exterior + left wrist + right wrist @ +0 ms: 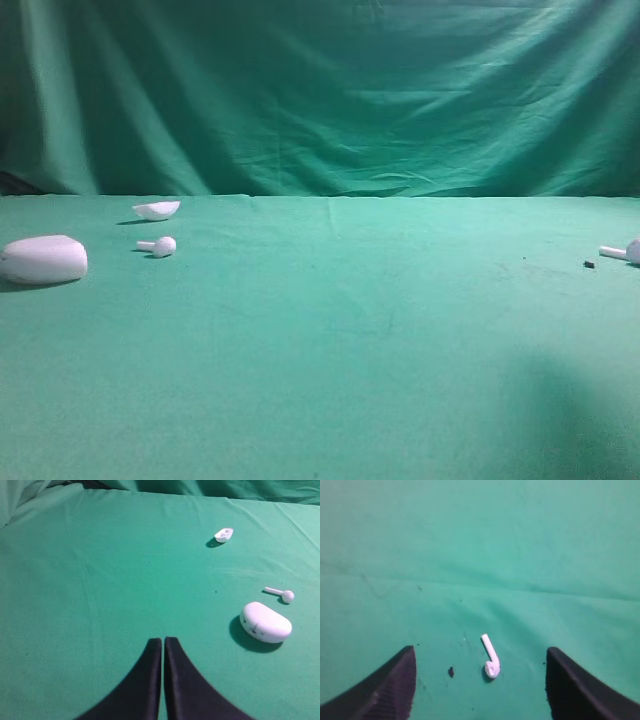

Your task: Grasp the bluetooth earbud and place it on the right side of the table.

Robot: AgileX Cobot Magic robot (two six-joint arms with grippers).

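Bluetooth earbud (491, 663) lies free on the table (330, 330), far right side. Right gripper (479, 680) jaws spread wide around it, not touching. Left gripper (163, 647) closed, idle (second earbud untouched, left). Placement looks done; only retreat left.

Left pincer (163, 645) fingers pressed together, right pincer (480, 655) spread wide, both angled downward

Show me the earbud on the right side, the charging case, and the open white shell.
bluetooth earbud (491, 661): right wrist view, on its stem near the bulb.
charging case (265, 622): left wrist view, top of its body.
white shell (157, 209): exterior high view, its rim.
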